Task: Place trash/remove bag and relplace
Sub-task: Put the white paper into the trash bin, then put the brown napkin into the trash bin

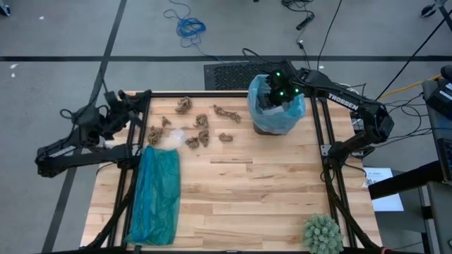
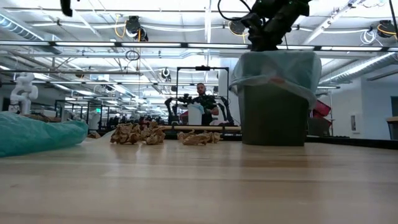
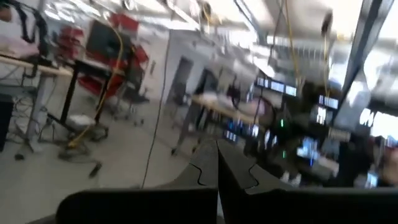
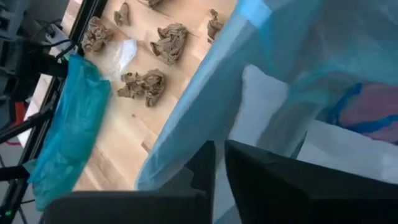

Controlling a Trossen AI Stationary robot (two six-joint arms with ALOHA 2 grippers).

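Several brown scraps of trash [image 1: 203,130] lie upper centre of the high view. We see the right gripper [image 1: 277,92] over the bin [image 2: 273,115] lined with the pale blue bag [image 1: 286,116], fingers nearly together, grasping nothing visible. Left gripper [image 3: 217,177] moves clenched at the left edge.

Overhead straight down, low view level across table [image 2: 199,186], both sharing bin [image 1: 272,113], left wrist blurred, perhaps roomward

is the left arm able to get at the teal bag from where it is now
Probably yes. The left gripper is moving, shut, high above the table's left edge, and the teal bag lies flat on that same side with nothing on it; only the table frame's rail runs alongside.
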